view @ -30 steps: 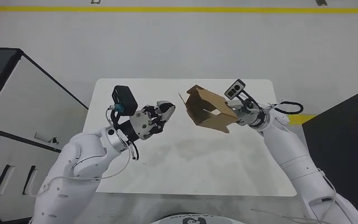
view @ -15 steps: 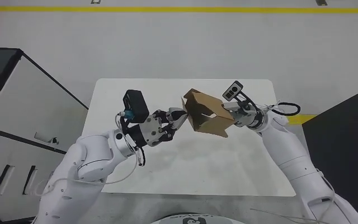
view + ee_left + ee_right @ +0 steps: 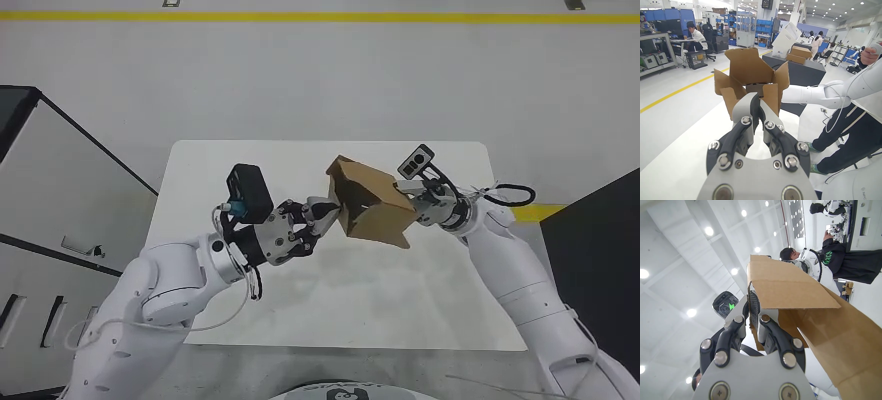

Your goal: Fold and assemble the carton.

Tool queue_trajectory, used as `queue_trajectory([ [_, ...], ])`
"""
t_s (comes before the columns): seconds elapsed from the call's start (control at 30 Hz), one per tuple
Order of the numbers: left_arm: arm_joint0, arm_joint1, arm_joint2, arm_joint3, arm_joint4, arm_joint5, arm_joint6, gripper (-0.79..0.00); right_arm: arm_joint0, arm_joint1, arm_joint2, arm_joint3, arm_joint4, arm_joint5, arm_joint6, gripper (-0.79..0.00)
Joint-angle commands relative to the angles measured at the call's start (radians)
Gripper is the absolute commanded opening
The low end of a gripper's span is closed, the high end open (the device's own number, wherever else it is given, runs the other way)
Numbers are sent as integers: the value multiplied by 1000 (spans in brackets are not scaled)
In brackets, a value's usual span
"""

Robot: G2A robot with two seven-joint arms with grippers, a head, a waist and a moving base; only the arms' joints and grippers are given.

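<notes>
Carton [image 3: 368,203] of brown corrugated card, part-erected, held off the white bench [image 3: 400,300] between the two claws, over the far middle of the bench top. Top view: the carton lies tilted, its open end turned to the left claw [image 3: 325,211] and its opposite end at the right claw [image 3: 414,204]. Left wrist view: the open end of the carton [image 3: 751,70] faces the camera. Its end flaps [image 3: 782,77] are spread outward, the largest standing at the far side and a short one just beside the left claw [image 3: 755,97]. The fingers of this claw are pressed together, their dark pads [image 3: 753,106] meeting near the tips. The tips touch the carton at the mouth of the opening; whether card lies between the pads cannot be told. Behind the carton the right arm [image 3: 819,92] runs in from the side. Right wrist view: the right claw [image 3: 750,299] pinches the edge of one carton [image 3: 791,291] panel, the thin card caught between its ribbed pads [image 3: 754,308]. The rest of that panel and a larger adjoining wall extend away from the fingers. The two claws stand near each other, with the carton between them.
</notes>
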Motion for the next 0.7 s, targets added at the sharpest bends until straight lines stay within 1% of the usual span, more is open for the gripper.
queue_trajectory([
  [0.0, 2, 0, 0, 1, 1, -3, -1, -785, -1, 0, -1, -4, -6, 2, 4, -785],
  [0.27, 1, 1, 6, 6, 3, -17, -13, -785, 2, -3, -1, -14, -35, -12, 44, -785],
  [0.67, -8, 4, 12, 5, 13, -40, -44, -785, -6, -4, 22, -25, -49, -25, 38, -785],
])
